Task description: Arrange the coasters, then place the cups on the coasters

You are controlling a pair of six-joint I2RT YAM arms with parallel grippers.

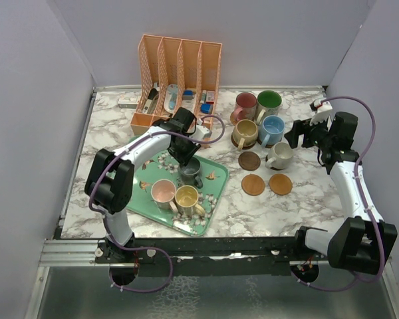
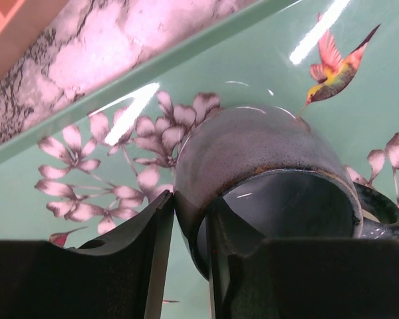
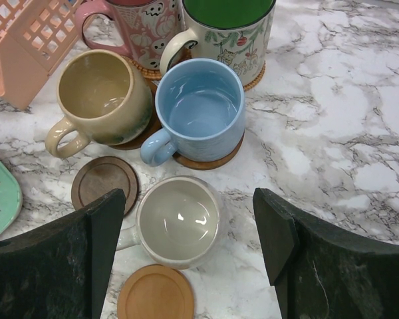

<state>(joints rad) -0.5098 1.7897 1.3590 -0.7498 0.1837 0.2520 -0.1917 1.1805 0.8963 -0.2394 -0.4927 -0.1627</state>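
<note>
I see open marble at lower centre, right of the tray. Five mugs crowd the upper right; the orange file rack blocks upper centre. On the tray, the dark mug stands just above two others, with narrow gaps.

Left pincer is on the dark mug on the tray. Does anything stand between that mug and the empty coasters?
Nothing visible does. Between the dark mug and the three bare coasters lie only the tray's low rim and bare table. The pink mug and yellow mug sit nearer the arm bases, off that line.
</note>
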